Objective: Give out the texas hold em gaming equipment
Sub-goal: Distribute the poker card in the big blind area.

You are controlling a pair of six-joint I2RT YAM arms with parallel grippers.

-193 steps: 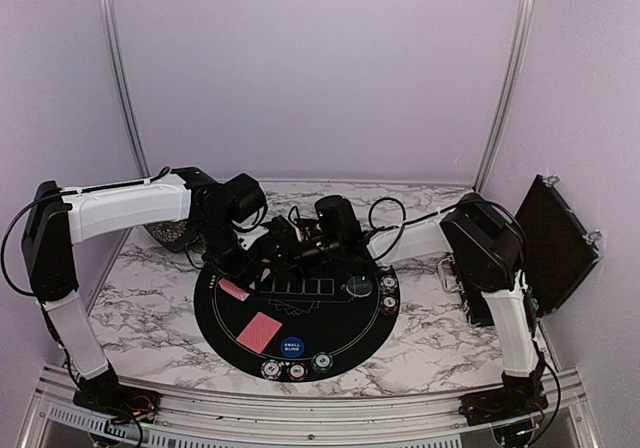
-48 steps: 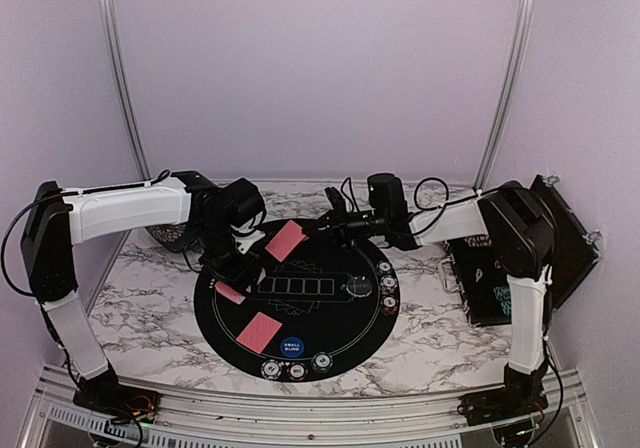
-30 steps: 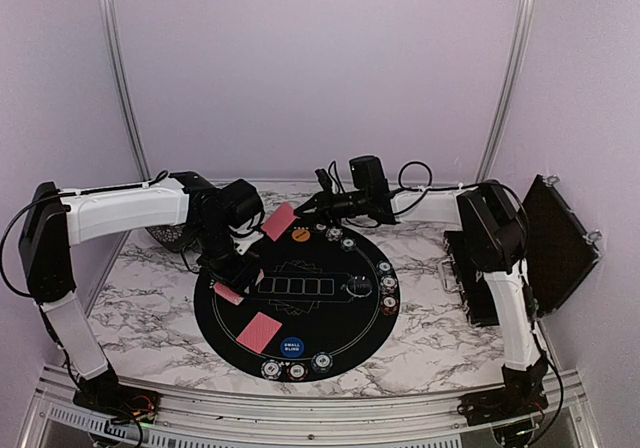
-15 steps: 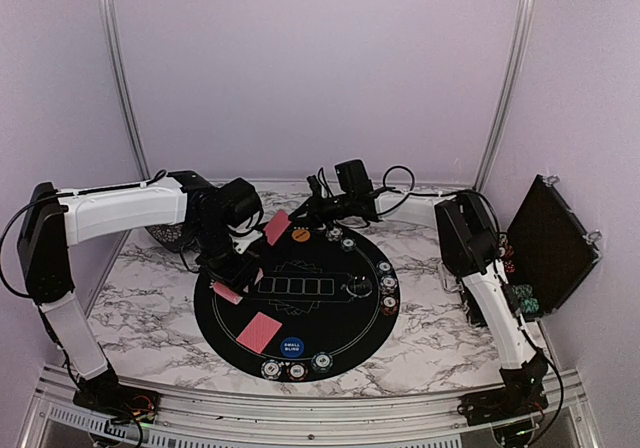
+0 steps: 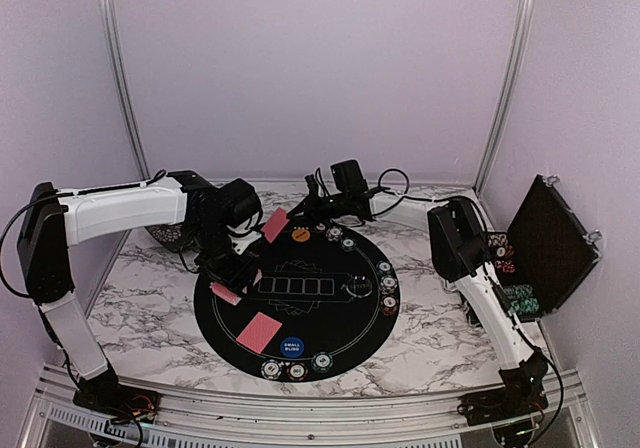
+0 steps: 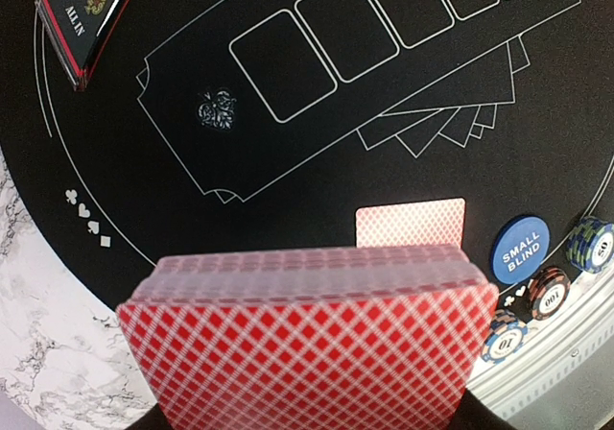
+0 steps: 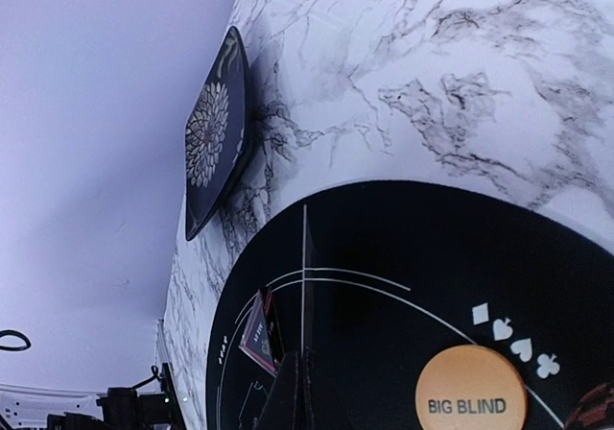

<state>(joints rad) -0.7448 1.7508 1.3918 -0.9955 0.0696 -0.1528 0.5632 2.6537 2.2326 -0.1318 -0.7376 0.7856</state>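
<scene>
Since the right gripper (image 7: 299, 399) is pinched shut on a single red-backed playing card (image 5: 275, 225), we judge the step in hand to be dealing that card to the far-left seat of the big round black felt mat (image 5: 340, 328). That seat is near the orange round button marked big blind (image 7: 470, 403). From the right wrist we see the card only edge-on, a thin pale line rising from the fingertips. We cannot tell whether it touches the felt.

The left gripper (image 5: 238, 268) is clamped on the thick deck of red-backed playing cards (image 6: 307, 339), held above the mat's left side. Another red-backed card (image 6: 411, 224) lies flat by the blue round button marked small blind (image 6: 520, 248). Striped-edge poker chips (image 6: 550, 292) sit just beside that button, and the black triangular all-in marker (image 6: 84, 15) rests near the mat's rim.

We expect a single card to be feather-light, thin, springy and slick. Held at one edge it may bow or swivel, so it wants releasing low and nearly flat. The deck should be stiff as a block, but its layers will slide, so we would squeeze it across opposite edges. Each new card is best taken by an exposed corner. A card lying flat on felt offers little to pinch.
</scene>
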